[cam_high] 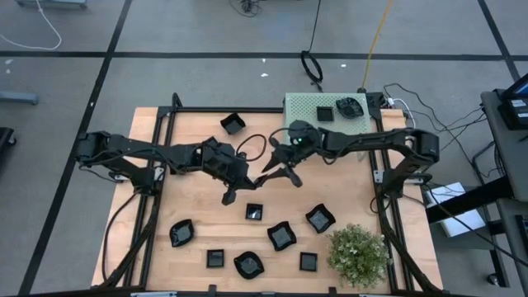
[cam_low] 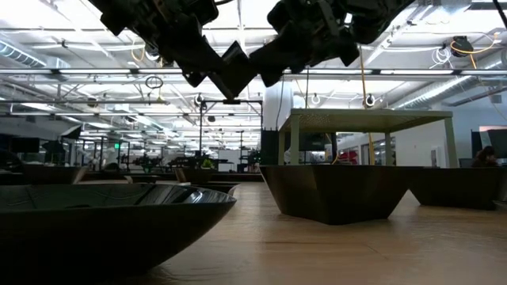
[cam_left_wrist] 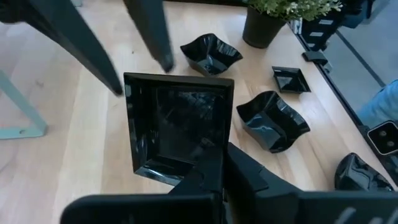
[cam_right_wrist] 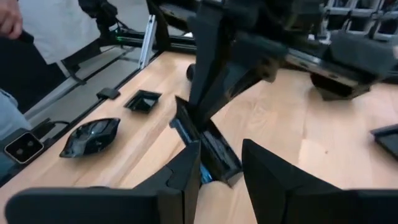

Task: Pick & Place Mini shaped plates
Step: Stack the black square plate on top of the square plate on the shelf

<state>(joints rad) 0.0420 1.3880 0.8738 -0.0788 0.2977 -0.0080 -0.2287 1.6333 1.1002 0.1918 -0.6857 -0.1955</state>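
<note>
Mid-air handover, by the look of it. Left gripper clamped on one edge of a square plate, held above the tabletop near centre, plate tilted so its open face shows in the left wrist view. Probably presented that way so the free edge sticks out for the other arm.

Right gripper in from 3 o'clock w/ fingers spread, one either side of the plate's edge, not closed on it yet as far as can be told. Both grippers nose to nose in the high view, well clear of the wood.

Rest of the mini shaped plates scattered across the 6 o'clock half of the tabletop, square and wavy-rimmed mixed; one more at 12 o'clock. Two already on the pale green stand at approx. 1 o'clock, likely the drop-off. Plant at 5 o'clock, out of the way.

Next: right needs a firm pinch before left lets go, else plate drops.
</note>
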